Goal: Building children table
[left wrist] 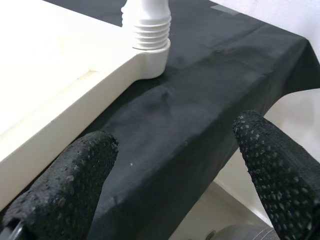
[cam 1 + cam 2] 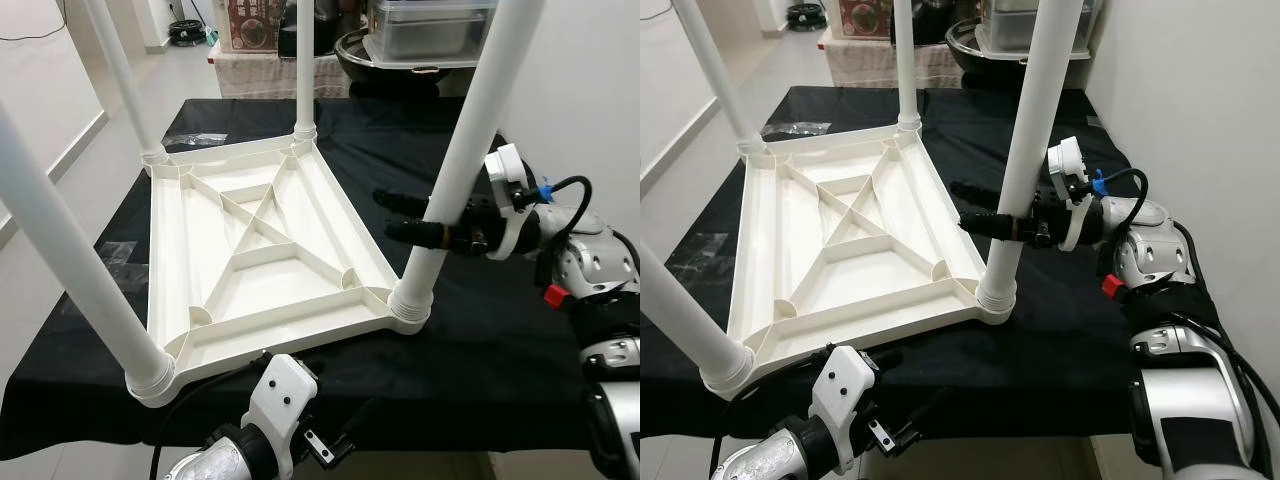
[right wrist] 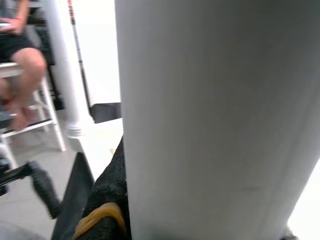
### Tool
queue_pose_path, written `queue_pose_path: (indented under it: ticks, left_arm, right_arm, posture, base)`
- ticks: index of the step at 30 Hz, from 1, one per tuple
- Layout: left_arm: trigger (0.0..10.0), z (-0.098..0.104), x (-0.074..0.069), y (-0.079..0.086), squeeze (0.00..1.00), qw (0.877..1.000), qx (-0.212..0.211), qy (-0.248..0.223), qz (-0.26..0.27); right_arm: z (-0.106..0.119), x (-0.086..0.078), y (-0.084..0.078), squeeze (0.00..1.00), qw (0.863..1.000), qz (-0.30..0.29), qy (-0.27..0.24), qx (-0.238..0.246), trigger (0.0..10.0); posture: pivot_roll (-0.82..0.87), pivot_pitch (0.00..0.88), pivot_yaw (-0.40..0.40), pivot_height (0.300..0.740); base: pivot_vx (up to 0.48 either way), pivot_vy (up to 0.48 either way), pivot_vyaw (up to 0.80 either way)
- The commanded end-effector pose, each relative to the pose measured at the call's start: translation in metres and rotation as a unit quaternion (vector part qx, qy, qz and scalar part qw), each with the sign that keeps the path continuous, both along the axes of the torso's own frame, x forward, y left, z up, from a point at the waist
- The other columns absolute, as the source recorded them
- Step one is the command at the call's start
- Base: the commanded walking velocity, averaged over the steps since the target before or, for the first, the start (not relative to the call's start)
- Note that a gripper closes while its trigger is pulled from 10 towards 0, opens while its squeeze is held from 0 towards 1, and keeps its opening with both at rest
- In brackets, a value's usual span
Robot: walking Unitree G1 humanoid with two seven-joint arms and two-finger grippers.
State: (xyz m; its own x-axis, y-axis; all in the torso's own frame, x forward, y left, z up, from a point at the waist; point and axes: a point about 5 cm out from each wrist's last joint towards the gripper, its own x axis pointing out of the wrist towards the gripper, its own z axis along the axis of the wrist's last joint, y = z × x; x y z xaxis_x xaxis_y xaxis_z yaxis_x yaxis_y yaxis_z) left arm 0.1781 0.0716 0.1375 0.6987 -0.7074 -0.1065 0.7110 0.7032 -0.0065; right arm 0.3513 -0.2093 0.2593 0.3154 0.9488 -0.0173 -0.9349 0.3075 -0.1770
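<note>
upturned tabletop (image 2: 262, 250) lies on the black cloth (image 2: 480, 330), four legs standing in its corners. right gripper (image 2: 425, 218) pinches the near-right leg (image 2: 452, 180) well above its socket. left gripper (image 1: 175, 175), fingers spread, hovers off the near edge. risk: a sideways pull cross-threads the leg or drags the tabletop off the cloth.
</note>
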Motion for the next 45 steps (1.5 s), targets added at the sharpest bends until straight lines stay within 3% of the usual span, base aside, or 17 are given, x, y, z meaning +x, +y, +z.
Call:
queue_pose_path:
  ticks: [1,8,12,15,17,18,20,23,25,26,28,31,34,37,40,44,45]
  left_arm:
    - [10.0,-0.002,-0.002,0.000,0.00,1.000,0.005,0.003,-0.002]
    - [10.0,-0.001,-0.001,0.000,0.00,1.000,0.004,0.003,0.001]
    - [10.0,-0.001,0.000,-0.001,0.00,1.000,0.002,0.002,0.001]
    - [10.0,-0.001,0.000,-0.002,0.00,1.000,0.002,0.001,0.001]
    - [10.0,-0.001,0.000,-0.002,0.00,1.000,0.002,0.001,0.001]
    - [10.0,-0.001,0.000,-0.002,0.00,1.000,0.002,0.001,0.001]
    - [10.0,-0.001,0.001,-0.002,0.00,1.000,0.002,0.001,0.001]
    - [10.0,-0.001,0.001,-0.002,0.00,1.000,0.002,0.001,0.001]
    - [10.0,-0.001,0.002,-0.002,0.00,1.000,0.001,0.000,0.002]
    - [10.0,-0.001,0.002,-0.002,0.00,1.000,0.001,0.000,0.002]
    - [10.0,0.000,0.003,-0.002,0.00,1.000,0.000,0.000,0.003]
    - [10.0,0.000,0.003,-0.002,0.00,1.000,0.000,0.000,0.003]
    - [10.0,0.000,0.003,-0.002,0.00,1.000,0.000,0.000,0.005]
    - [10.0,0.000,0.003,-0.002,0.00,1.000,0.000,-0.001,0.006]
    - [10.0,0.000,0.003,-0.002,0.00,1.000,0.000,-0.001,0.006]
    - [10.0,0.000,0.003,-0.002,0.00,1.000,0.000,-0.001,0.006]
    - [10.0,0.000,0.003,-0.002,0.00,1.000,0.000,-0.001,0.006]
  right_arm:
    - [-0.023,0.004,-0.008,0.00,0.997,-0.058,0.026,-0.047,10.0]
    - [-0.023,0.015,-0.002,0.00,0.991,-0.124,0.027,-0.038,10.0]
    - [-0.030,0.026,-0.002,0.00,0.977,-0.204,0.047,-0.039,10.0]
    - [-0.032,0.028,-0.003,0.00,0.973,-0.224,0.048,-0.042,10.0]
    - [-0.033,0.035,-0.007,0.00,0.957,-0.283,0.053,-0.036,10.0]
    - [-0.033,0.035,-0.007,0.00,0.957,-0.283,0.053,-0.036,10.0]
    - [-0.032,0.042,-0.012,0.00,0.934,-0.353,0.051,-0.023,10.0]
    - [-0.031,0.044,-0.012,0.00,0.926,-0.375,0.048,-0.018,10.0]
    - [-0.031,0.049,-0.017,0.00,0.893,-0.447,0.044,0.001,10.0]
    - [-0.031,0.049,-0.017,0.00,0.893,-0.447,0.044,0.001,10.0]
    - [-0.031,0.051,-0.020,0.00,0.873,-0.484,0.049,0.010,10.0]
    - [-0.032,0.052,-0.022,0.00,0.865,-0.498,0.051,0.015,10.0]
    - [-0.032,0.054,-0.026,0.00,0.840,-0.539,0.056,0.030,10.0]
    - [-0.033,0.055,-0.027,0.00,0.831,-0.552,0.063,0.031,10.0]
    - [-0.030,0.056,-0.034,0.00,0.796,-0.600,0.063,0.051,10.0]
    - [-0.030,0.056,-0.036,0.00,0.785,-0.615,0.061,0.049,10.0]
    - [-0.030,0.056,-0.037,0.00,0.776,-0.626,0.060,0.047,10.0]
  posture:
    - [0.11,0.164,0.016,0.740]
    - [0.11,0.164,0.012,0.740]
    - [0.11,0.164,0.008,0.740]
    - [0.11,0.163,0.007,0.740]
    - [0.10,0.163,0.006,0.740]
    - [0.10,0.163,0.006,0.740]
    - [0.10,0.170,0.004,0.740]
    - [0.10,0.172,0.005,0.740]
    - [0.10,0.176,0.003,0.740]
    - [0.10,0.176,0.003,0.740]
    - [0.10,0.178,0.004,0.740]
    - [0.10,0.178,0.003,0.740]
    - [0.11,0.180,0.002,0.740]
    - [0.11,0.181,0.001,0.740]
    - [0.10,0.184,0.001,0.740]
    - [0.11,0.185,0.001,0.740]
    - [0.11,0.184,0.001,0.740]
  base:
    - [0.000,0.000,0.00]
    - [0.000,0.000,0.00]
    - [0.000,0.000,0.00]
    - [0.000,0.000,0.00]
    - [0.000,0.000,0.00]
    - [0.000,0.000,0.00]
    - [0.000,0.000,0.00]
    - [0.000,0.000,0.00]
    - [0.000,0.000,0.00]
    - [0.000,0.000,0.00]
    - [0.000,0.000,0.00]
    - [0.000,0.000,0.00]
    - [0.000,0.000,0.00]
    - [0.000,0.000,0.00]
    - [0.000,0.000,0.00]
    - [0.000,0.000,0.00]
    - [0.000,0.000,0.00]
